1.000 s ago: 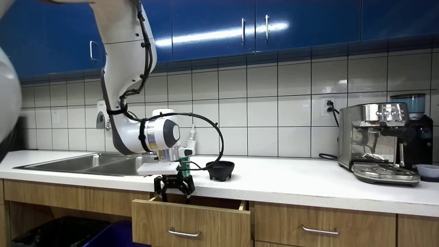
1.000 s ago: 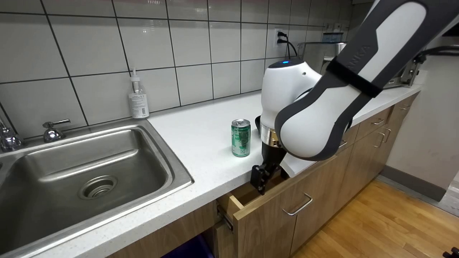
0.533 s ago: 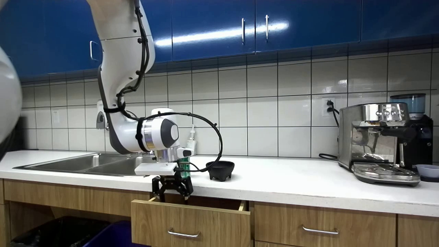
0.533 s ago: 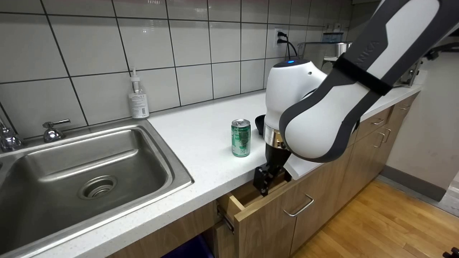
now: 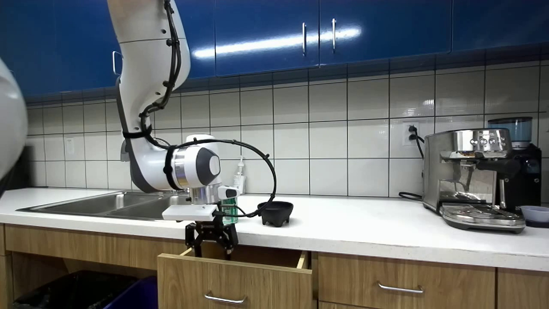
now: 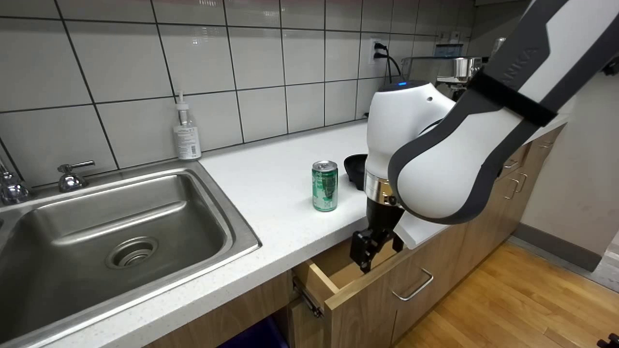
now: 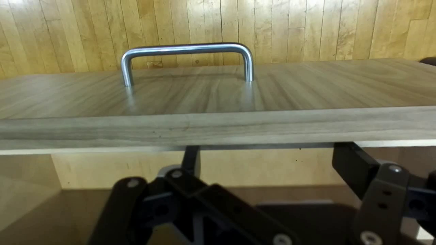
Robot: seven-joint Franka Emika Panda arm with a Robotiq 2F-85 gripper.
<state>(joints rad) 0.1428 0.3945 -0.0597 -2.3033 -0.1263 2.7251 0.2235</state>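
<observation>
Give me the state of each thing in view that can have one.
Drawer: open, front out past the counter
Gripper: open, partly inside the drawer
Green can: upright; opened or sealed, unclear
Pump bottle: upright
Black bowl: upright
Blue cabinet doors: shut
Neighboring drawer: shut

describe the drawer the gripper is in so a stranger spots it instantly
Below the blue cabinets runs a white counter. Under its edge, below the black bowl, is a wooden drawer with a silver handle. It alone stands pulled out, the open gripper partly inside.
</observation>
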